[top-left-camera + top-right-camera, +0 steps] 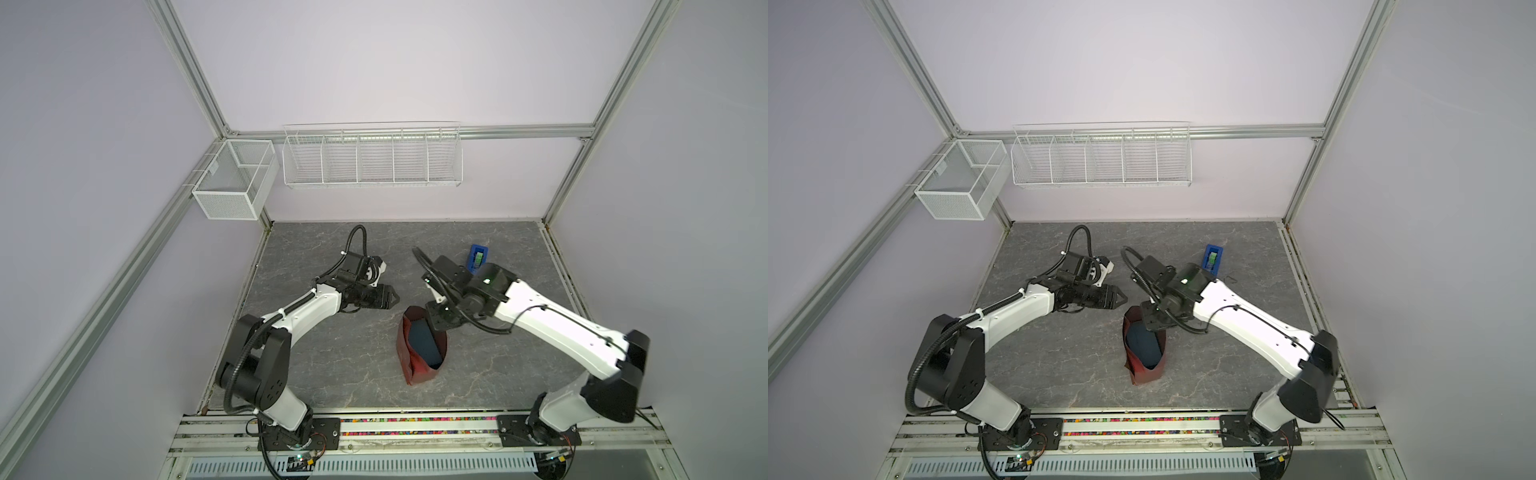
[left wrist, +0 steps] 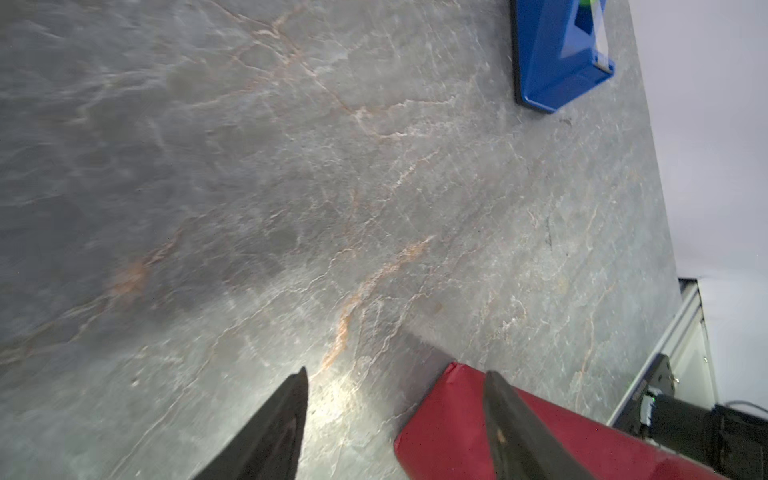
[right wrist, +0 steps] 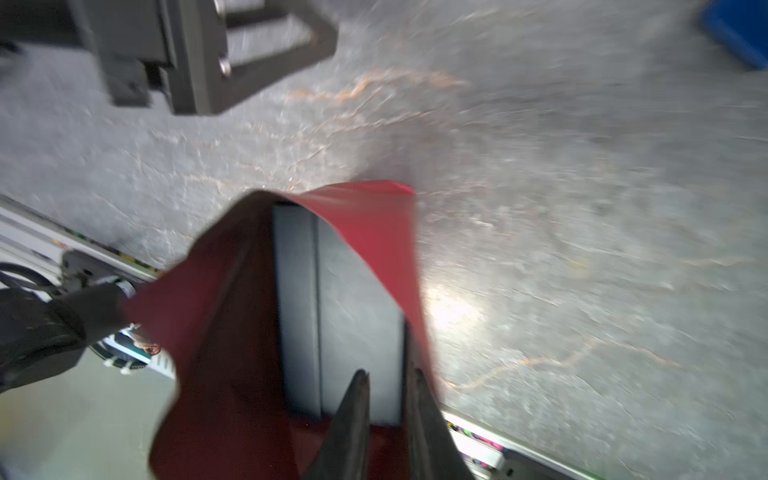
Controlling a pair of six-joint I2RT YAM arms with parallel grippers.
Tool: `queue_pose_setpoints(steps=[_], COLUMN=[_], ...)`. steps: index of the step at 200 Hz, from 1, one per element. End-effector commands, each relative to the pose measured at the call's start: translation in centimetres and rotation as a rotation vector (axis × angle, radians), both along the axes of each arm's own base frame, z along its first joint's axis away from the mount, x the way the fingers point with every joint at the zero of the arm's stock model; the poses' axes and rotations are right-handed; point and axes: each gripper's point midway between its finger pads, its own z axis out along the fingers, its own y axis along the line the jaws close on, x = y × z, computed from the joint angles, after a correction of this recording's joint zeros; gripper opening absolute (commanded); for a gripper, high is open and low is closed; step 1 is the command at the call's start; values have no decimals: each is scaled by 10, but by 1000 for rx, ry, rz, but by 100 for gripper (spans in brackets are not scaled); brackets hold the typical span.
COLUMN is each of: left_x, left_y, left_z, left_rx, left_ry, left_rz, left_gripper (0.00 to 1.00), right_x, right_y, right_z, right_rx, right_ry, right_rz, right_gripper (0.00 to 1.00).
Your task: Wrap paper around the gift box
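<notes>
While the left fingers (image 2: 286, 428) stand spread nearby, the matte navy gift box (image 1: 422, 338) lies inside a trough of glossy maroon paper (image 1: 419, 372), long axis running away from the right fingers (image 3: 351, 415), which pinch one paper wall.

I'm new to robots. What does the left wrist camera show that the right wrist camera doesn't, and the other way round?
Only the left wrist view: the closed outer face of the paper, most of the blue tape dispenser, and that the left hand is open and empty. Only the right wrist view: the gift box sitting inside the open wrap, and the right hand, fingers close together at the wrap's edge; any grip is unclear. Both: red paper, the grey table, and the dispenser, only a blurred corner in the right wrist view.
</notes>
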Motion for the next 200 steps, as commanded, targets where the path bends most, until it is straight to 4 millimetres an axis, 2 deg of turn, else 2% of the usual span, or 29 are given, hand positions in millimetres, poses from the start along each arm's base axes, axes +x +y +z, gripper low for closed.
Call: queue_pose_setpoints(steps=[1,15,29,45,54,58,82,98,110,163,200], left_x=[-10,-13,-16,-21,-26,-27,-38,-41,-43,-45,-34], left_y=[-24,-31,-34,-37,-38,-38,-41,-41,-40,-35,-2], left_z=[7,2,-6,-16,-22,-24,-37,-42,-43,-38,-36], left_rx=[-132,-162,-167,-171,-168,-167,-161,-161,-157,-150,-135], left_ry=[59,100,141,188,214,223,273,290,290,280,275], left_rz=[-119,-148,-163,-181,-193,-196,-216,-215,-211,-192,-71], left_gripper=[60,52,45,38,34,33,28,26,25,23,22], right_x=[-20,-37,-52,-68,-71,-75,-84,-81,-79,-57,-36], right_y=[-55,-65,-59,-41,-24,-21,16,31,35,31,30], right_z=[-17,-38,-56,-76,-80,-89,-102,-106,-109,-112,-108], right_rx=[-67,-27,53,177,269,287,465,538,556,560,556], right_ry=[46,106,171,261,282,302,377,394,397,351,324], right_rz=[-146,-186,-210,-212,-200,-200,-173,-178,-189,-255,-259], right_gripper=[22,22,23,22,22,22,22,21,21,19,19])
